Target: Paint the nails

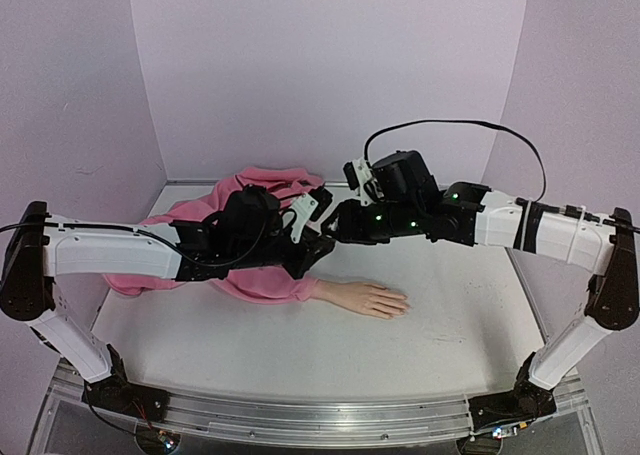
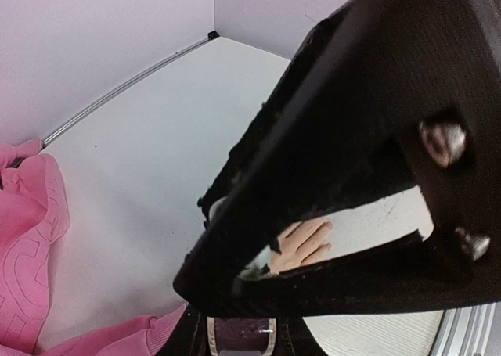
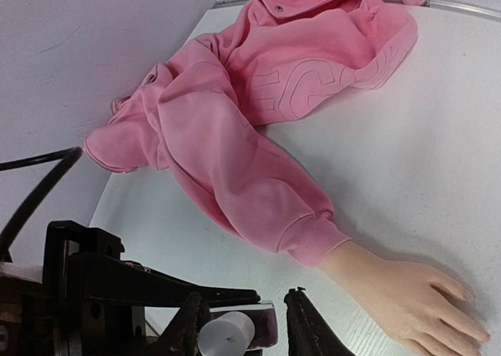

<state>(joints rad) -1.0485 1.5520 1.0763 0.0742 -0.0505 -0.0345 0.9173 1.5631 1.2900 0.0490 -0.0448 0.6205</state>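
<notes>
- Nails on mannequin hand, mid-table toward front edge: skin-toned, unpainted.
- Left gripper clamps polish bottle; right gripper straddles white cap, grip unclear.
- Judgement: uncapping; all painting remains.

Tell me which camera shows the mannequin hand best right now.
Top external: the whole mannequin hand lies flat on the table, unobstructed, though small. Right wrist shows it larger, but low in the corner with fingertips near the frame edge. Left wrist shows only some fingers through a gap in black hardware.
</notes>
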